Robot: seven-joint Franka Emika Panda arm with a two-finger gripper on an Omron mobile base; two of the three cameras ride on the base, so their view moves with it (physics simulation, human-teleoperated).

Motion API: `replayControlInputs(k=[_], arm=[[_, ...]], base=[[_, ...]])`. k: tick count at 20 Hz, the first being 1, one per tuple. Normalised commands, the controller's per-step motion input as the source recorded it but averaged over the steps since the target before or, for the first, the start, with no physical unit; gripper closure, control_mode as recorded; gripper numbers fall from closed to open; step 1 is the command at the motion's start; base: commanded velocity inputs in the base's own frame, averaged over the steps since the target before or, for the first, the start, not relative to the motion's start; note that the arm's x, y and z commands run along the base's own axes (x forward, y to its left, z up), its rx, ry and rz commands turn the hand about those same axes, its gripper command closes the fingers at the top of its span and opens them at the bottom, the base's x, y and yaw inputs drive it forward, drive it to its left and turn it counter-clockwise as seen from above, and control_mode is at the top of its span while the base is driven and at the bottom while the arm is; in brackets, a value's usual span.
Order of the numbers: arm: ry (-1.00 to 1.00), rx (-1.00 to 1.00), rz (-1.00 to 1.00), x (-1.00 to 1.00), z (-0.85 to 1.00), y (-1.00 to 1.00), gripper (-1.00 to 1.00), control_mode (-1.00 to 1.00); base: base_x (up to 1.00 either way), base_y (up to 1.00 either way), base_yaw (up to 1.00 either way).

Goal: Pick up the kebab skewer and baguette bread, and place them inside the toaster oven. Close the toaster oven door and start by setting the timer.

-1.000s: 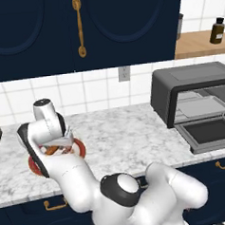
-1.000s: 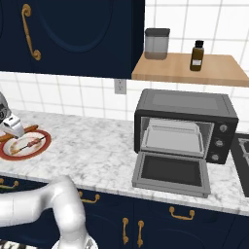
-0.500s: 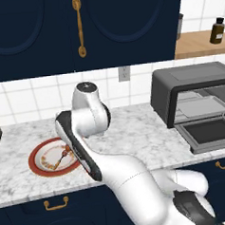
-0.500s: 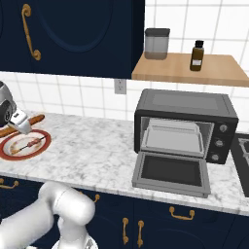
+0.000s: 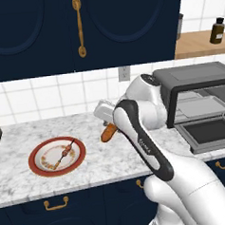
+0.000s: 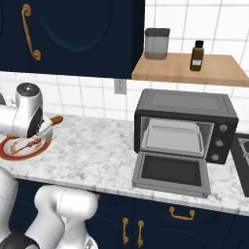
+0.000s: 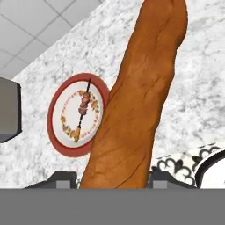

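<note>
One item, the bread [image 7: 136,101], is clamped in my pincer [image 5: 107,120] above the worktop [image 5: 98,158]; next I am steering toward the open oven [image 6: 185,127].

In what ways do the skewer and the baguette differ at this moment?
The skewer is thin and threaded with small chunks; the baguette is a thick, smooth golden-brown loaf. The skewer lies on the red-rimmed plate; the baguette is held in the gripper, above the counter. Both are long and narrow.
</note>
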Motion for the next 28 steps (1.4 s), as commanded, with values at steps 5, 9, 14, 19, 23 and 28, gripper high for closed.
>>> replayControlInputs(k=[5,9,14,19,23,28], arm=[[0.00,0.12,-0.18,-0.07,0.22,-1.00,1.00,-1.00],[-0.02,0.02,-0.19,-0.02,0.18,-1.00,1.00,-1.00],[-0.04,0.05,-0.16,-0.03,0.26,-1.00,1.00,-1.00],[-0.10,0.02,-0.07,0.00,0.25,-1.00,1.00,-1.00],[-0.14,0.00,-0.06,-0.01,0.00,-0.93,1.00,-1.00],[-0.06,0.00,-0.10,0.00,0.13,-0.97,1.00,-1.00]], base=[[0.00,0.00,0.00],[0.00,0.00,0.00],[0.00,0.00,0.00],[0.00,0.00,0.00],[0.00,0.00,0.00],[0.00,0.00,0.00]])
